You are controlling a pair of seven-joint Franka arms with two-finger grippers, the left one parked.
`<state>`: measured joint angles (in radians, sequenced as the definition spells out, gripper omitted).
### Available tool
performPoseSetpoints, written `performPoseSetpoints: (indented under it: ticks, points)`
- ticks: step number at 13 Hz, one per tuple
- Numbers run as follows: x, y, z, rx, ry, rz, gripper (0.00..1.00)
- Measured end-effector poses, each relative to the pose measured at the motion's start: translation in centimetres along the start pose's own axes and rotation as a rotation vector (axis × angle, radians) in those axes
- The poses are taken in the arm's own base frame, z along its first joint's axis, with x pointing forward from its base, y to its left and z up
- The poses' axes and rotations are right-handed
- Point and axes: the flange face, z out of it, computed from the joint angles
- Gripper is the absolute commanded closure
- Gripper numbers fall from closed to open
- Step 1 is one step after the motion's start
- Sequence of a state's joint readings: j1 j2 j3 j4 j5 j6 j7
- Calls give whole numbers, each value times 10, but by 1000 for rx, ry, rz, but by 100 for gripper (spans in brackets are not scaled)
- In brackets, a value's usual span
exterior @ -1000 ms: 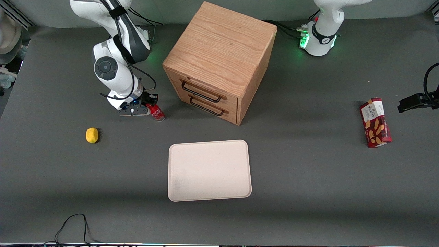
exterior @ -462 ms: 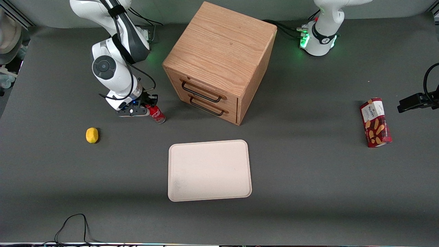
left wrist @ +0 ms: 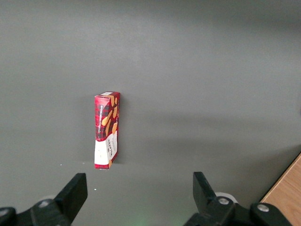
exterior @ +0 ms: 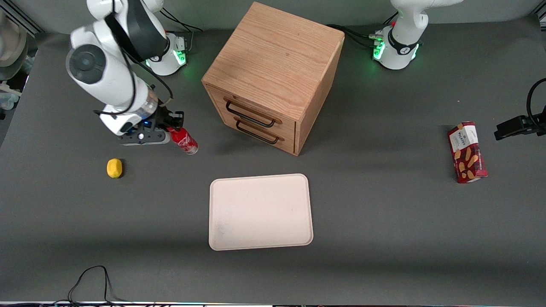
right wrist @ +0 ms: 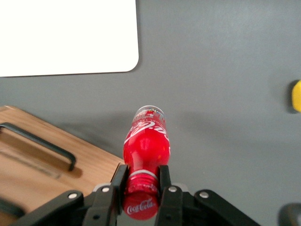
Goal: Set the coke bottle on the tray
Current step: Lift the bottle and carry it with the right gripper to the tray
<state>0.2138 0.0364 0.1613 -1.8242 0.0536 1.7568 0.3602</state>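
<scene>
From the front the pincer [exterior: 172, 130], clamped on the coke bottle [exterior: 183, 141] by its neck, has lifted it off the table [exterior: 384, 213], with the tray [exterior: 260, 211] nearer the camera, and the right wrist view shows the fingers [right wrist: 118, 181] pinching under the cap.

Right arm [exterior: 106, 72] showing glossy white shell, dark grey round joint cap, black cable running along it. Claw [right wrist: 141, 181] showing black fingers [right wrist: 118, 181], black body, silver screws. Green lights glowing at arm base [exterior: 168, 55].
</scene>
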Motion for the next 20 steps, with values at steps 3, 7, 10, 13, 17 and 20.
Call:
performPoseSetpoints:
  ticks: [3, 7, 10, 13, 17, 20]
  points:
    - [41, -1, -60, 16, -30, 4, 86]
    - [122, -3, -57, 48, -21, -25, 86]
    - [183, -8, 10, 40, 55, -55, 86]
    - [221, -18, 72, 48, 123, -86, 86]
    - [239, -31, 115, 69, 172, -123, 86]
    - [244, -44, 137, 76, 187, -136, 83]
